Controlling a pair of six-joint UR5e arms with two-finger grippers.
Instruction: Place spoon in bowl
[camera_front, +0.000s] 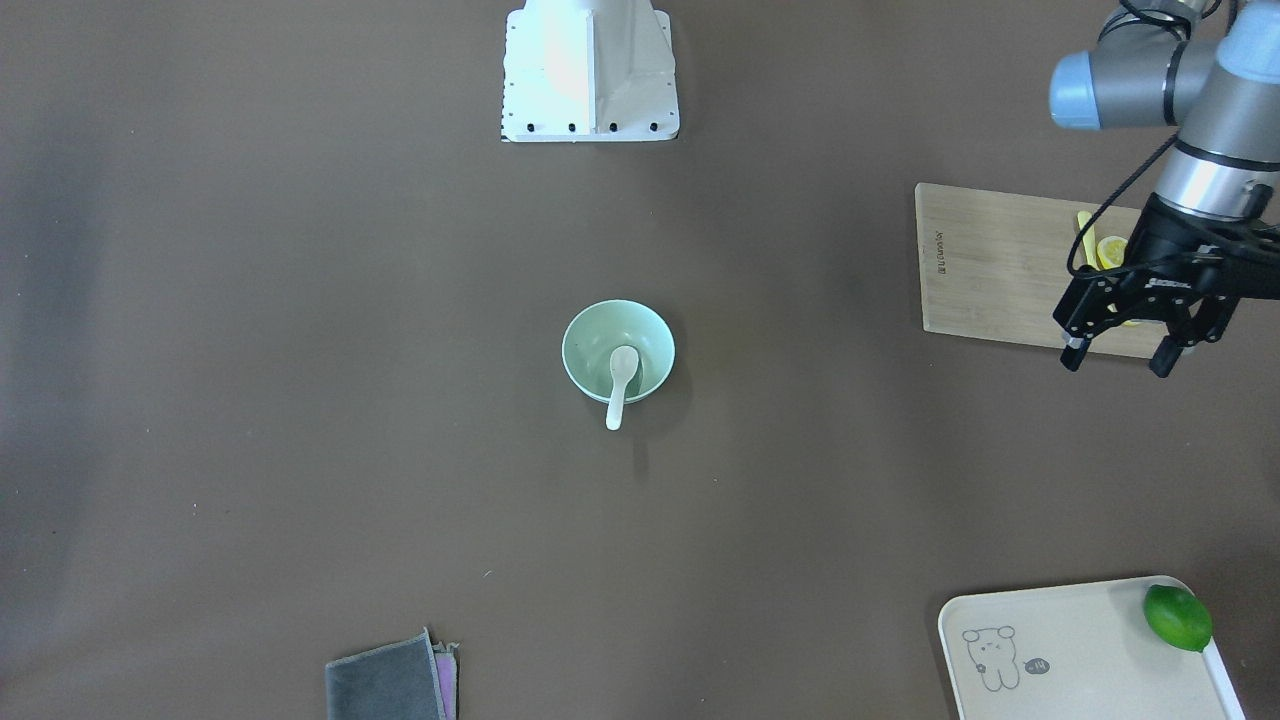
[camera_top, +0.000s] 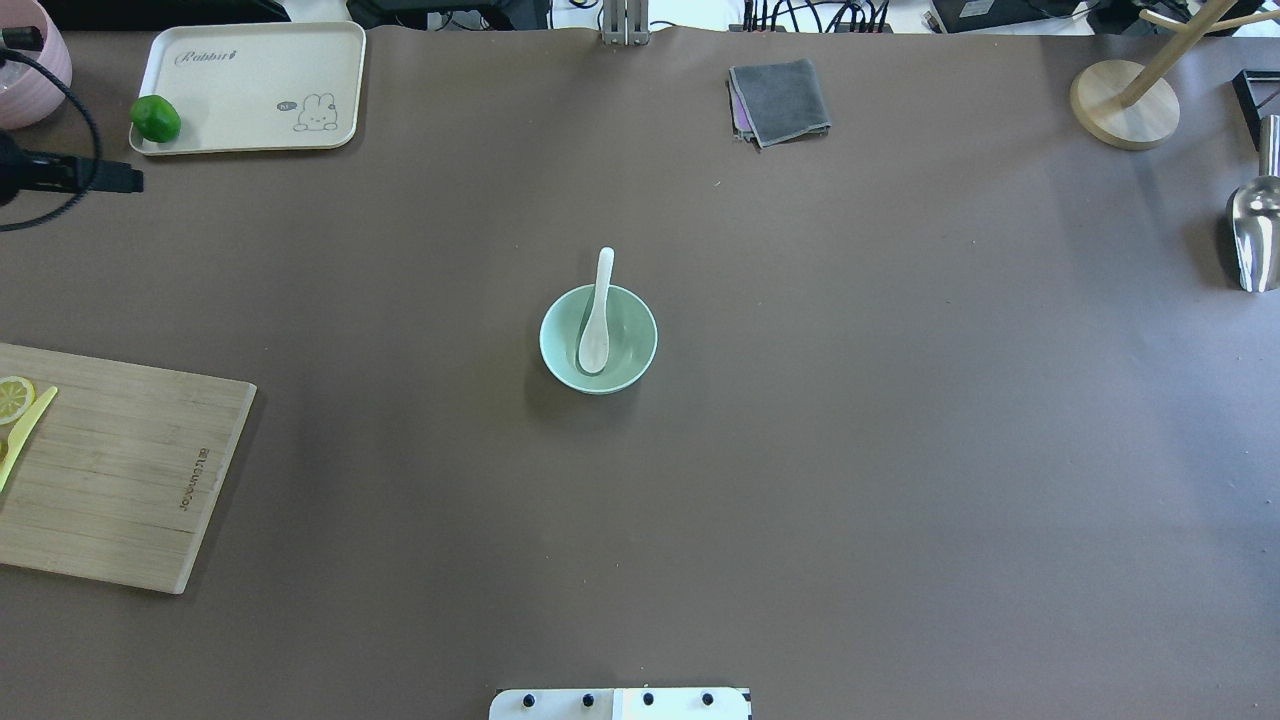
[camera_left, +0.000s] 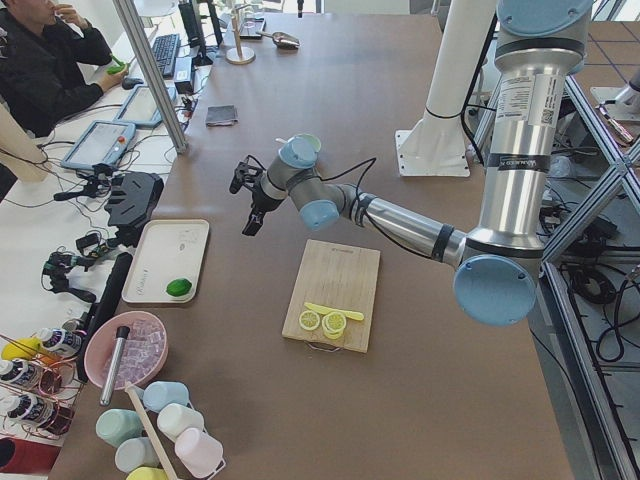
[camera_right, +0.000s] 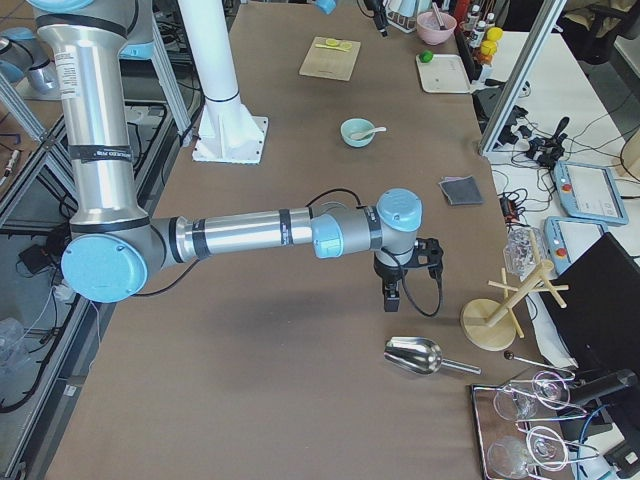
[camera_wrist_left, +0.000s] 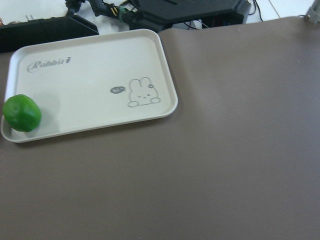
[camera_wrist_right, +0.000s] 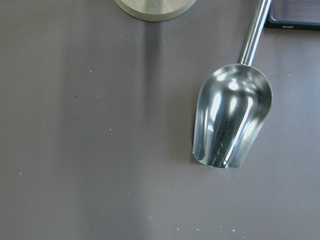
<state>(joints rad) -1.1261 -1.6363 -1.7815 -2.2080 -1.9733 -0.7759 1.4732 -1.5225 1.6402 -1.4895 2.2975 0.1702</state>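
The white spoon (camera_front: 620, 378) lies in the pale mint-green bowl (camera_front: 582, 345) at the table's middle, scoop inside and handle leaning out over the rim. Both also show in the overhead view: spoon (camera_top: 597, 318), bowl (camera_top: 630, 348). My left gripper (camera_front: 1120, 357) is open and empty, held in the air over bare table between the wooden board and the cream tray, far from the bowl. My right gripper (camera_right: 392, 290) shows only in the exterior right view, above the table near a metal scoop; it is open.
A wooden board (camera_front: 990, 270) carries lemon slices and a yellow knife (camera_top: 25, 430). A cream tray (camera_front: 1070, 660) holds a lime (camera_front: 1177, 617). A grey cloth (camera_front: 385, 685), a metal scoop (camera_top: 1255, 235) and a wooden stand (camera_top: 1125, 100) sit near the edges.
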